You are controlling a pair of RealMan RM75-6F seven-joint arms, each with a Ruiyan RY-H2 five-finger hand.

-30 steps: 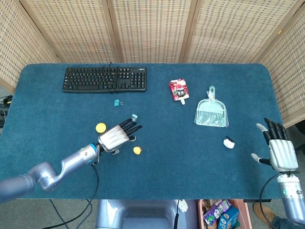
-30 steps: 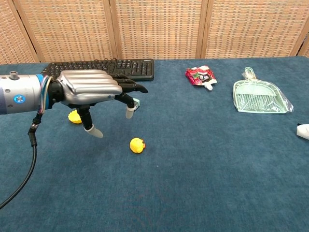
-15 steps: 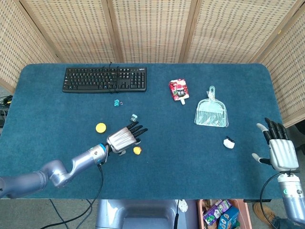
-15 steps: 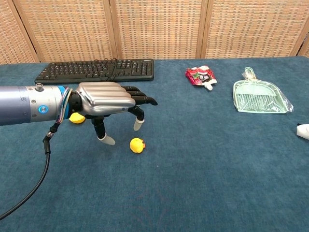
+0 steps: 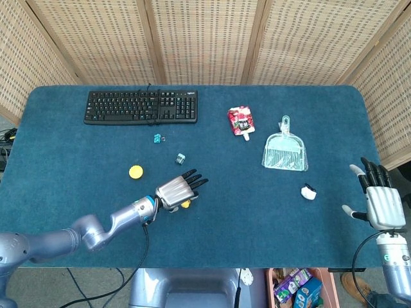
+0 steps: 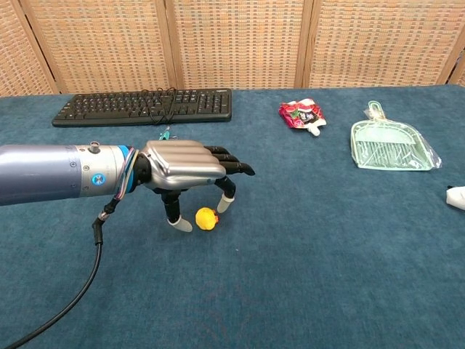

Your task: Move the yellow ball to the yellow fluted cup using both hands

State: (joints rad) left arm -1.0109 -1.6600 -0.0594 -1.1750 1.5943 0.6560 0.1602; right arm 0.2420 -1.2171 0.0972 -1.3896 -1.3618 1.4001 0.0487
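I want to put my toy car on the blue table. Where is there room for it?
The biggest bare patch is the middle front, between the yellow ball under the left robot hand and the small white object. The left edge below the keyboard is bare too. It is crowded around the dustpan and red pouch.

Silver left hand (image 6: 185, 166), black fingers, seemingly white-tipped; black cable (image 6: 69, 305).

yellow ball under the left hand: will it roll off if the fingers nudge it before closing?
Probably yes. The yellow ball is small and round, resting free on the flat blue table, so a sideways nudge would likely send it rolling. The left hand arches over it with fingertips apart on either side, not yet touching. It looks light for its size.
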